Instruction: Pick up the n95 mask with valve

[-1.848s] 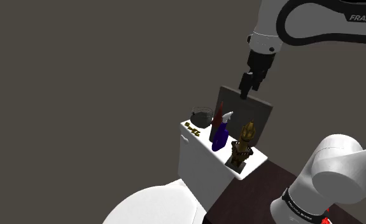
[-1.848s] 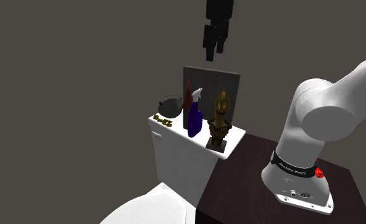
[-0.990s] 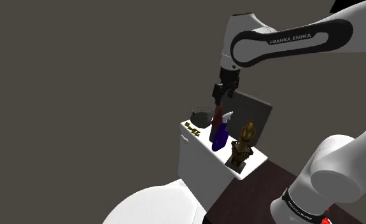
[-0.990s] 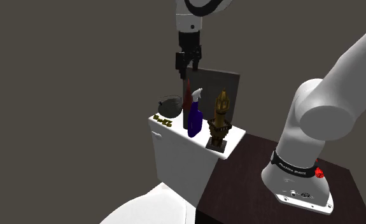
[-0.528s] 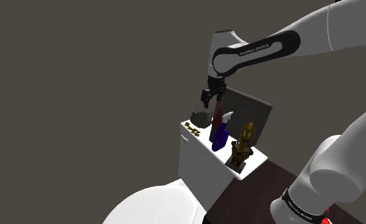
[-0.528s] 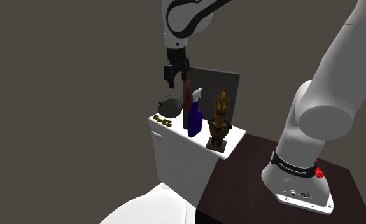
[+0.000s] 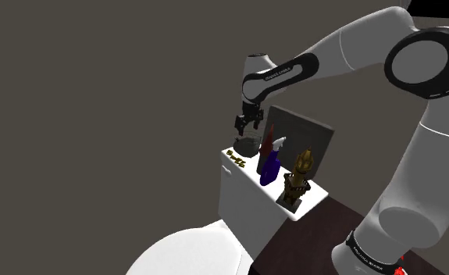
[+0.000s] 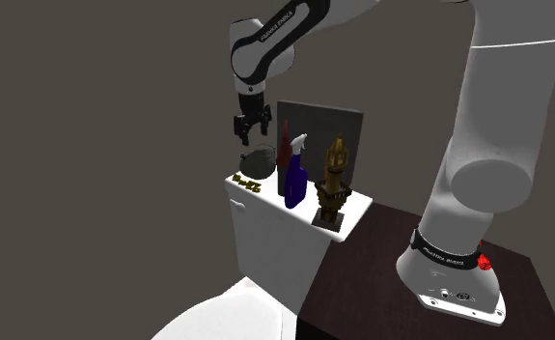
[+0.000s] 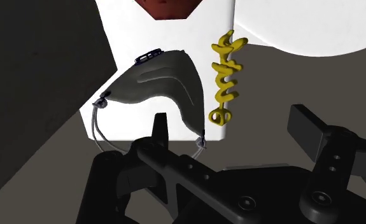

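Note:
The grey N95 mask (image 7: 246, 145) (image 8: 258, 158) lies at the far end of the white toilet tank's lid (image 7: 246, 191) (image 8: 270, 217). In the wrist view the mask (image 9: 159, 79) shows a dark valve at one rim and thin straps trailing off it. My black gripper (image 7: 248, 127) (image 8: 250, 133) hangs just above the mask, pointing down. Its fingers stand apart, so the gripper (image 9: 232, 130) is open and holds nothing. One finger (image 9: 160, 127) sits over the mask's near edge without touching it.
A yellow squiggly piece (image 9: 226, 76) (image 7: 236, 158) lies beside the mask. A dark red bottle (image 7: 267, 143), a blue spray bottle (image 7: 270, 166) and a gold figurine (image 7: 297, 181) line the lid. A grey panel (image 7: 304, 137) stands behind. The white toilet seat (image 7: 183, 250) is below.
The arm has swung left and down, from above the grey panel to just over the mask. The fingers stayed apart throughout.

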You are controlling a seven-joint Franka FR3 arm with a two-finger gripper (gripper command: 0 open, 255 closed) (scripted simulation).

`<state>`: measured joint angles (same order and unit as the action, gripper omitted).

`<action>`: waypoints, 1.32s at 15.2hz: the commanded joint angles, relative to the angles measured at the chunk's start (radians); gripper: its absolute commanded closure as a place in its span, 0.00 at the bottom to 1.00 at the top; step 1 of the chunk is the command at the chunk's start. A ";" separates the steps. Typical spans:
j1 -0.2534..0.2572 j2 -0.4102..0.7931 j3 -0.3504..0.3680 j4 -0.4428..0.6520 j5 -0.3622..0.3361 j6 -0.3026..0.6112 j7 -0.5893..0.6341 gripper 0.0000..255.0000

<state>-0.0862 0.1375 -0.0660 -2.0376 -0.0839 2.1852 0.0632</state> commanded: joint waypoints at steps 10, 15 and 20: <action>-0.033 0.333 -0.008 0.268 0.038 0.060 -0.014 0.00; -0.034 0.369 -0.007 0.256 0.038 0.107 -0.012 0.00; -0.034 0.368 -0.007 0.258 0.038 0.104 -0.012 1.00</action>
<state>-0.1198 0.5056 -0.0729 -1.7793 -0.0454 2.2891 0.0514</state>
